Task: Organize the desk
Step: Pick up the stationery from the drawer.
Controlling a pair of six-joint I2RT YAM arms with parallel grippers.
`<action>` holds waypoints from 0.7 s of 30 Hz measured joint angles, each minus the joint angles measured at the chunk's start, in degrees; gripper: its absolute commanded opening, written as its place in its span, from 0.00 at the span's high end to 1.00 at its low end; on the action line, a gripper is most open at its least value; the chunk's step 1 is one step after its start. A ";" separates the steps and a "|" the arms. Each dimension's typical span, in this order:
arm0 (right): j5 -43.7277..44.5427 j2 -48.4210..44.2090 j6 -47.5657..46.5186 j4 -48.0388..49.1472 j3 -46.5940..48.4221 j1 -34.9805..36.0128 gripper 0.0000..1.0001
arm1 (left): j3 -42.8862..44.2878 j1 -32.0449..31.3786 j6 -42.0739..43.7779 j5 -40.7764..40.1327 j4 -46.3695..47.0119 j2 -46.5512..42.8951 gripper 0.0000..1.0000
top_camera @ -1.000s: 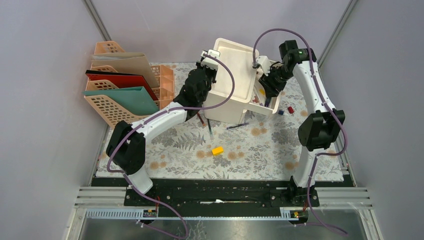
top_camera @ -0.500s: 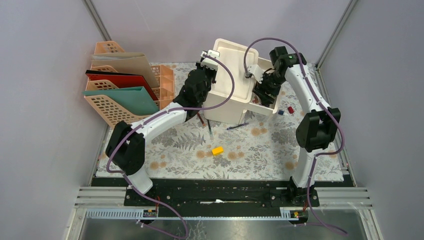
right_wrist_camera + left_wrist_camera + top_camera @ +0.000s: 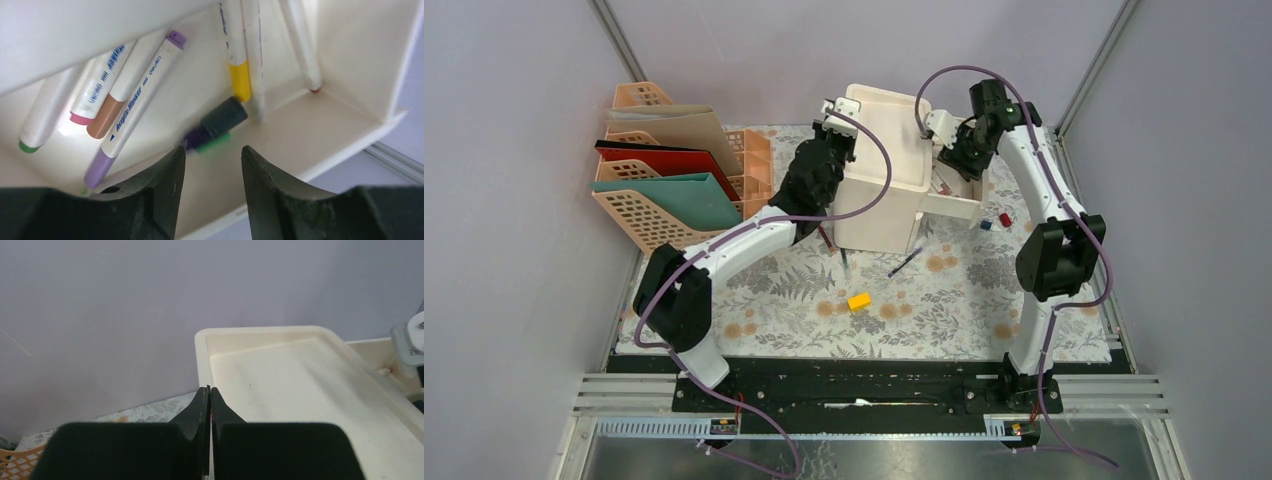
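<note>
1. The desk point(image 3: 944, 320) fills the middle of the overhead view, its near edge against the black rail point(image 3: 864, 385).
2. A white organiser box point(image 3: 879, 195) stands at the middle of the tabletop's far edge. Its drawer point(image 3: 951, 205) is pulled out toward the right edge.
3. Left gripper point(image 3: 209, 402): clenched, fingers pressed together with nothing visible between them, at the box's top left rim.
4. Right gripper point(image 3: 212, 152): released, fingers apart and empty, poised over the open drawer.
5. The drawer holds several markers, among them a purple-capped marker point(image 3: 137, 102) and a yellow-capped marker point(image 3: 240, 80). A short dark item beyond the fingers is too blurred to identify.
6. A yellow block point(image 3: 859, 300) lies near the tabletop's centre. A dark pen point(image 3: 904, 262) lies between it and the box.
7. Peach file racks point(image 3: 639, 215) holding 3 folders occupy the far left corner.
8. A small red piece point(image 3: 1005, 219) and a blue piece point(image 3: 985, 225) lie near the right edge, just beside the drawer.
</note>
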 measured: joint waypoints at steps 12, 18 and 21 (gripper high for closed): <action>-1.73 6.05 4.83 -2.86 12.04 -1.55 0.46 | 0.00 -0.26 0.00 0.61 2.69 -0.87 1.00; -5.75 6.29 8.20 -8.28 15.87 -1.84 0.45 | 0.00 -0.24 -0.07 0.59 2.64 -0.85 1.00; -6.62 6.29 10.49 -10.51 15.96 -1.88 0.49 | 0.02 -0.26 -0.09 0.61 2.62 -0.87 1.00</action>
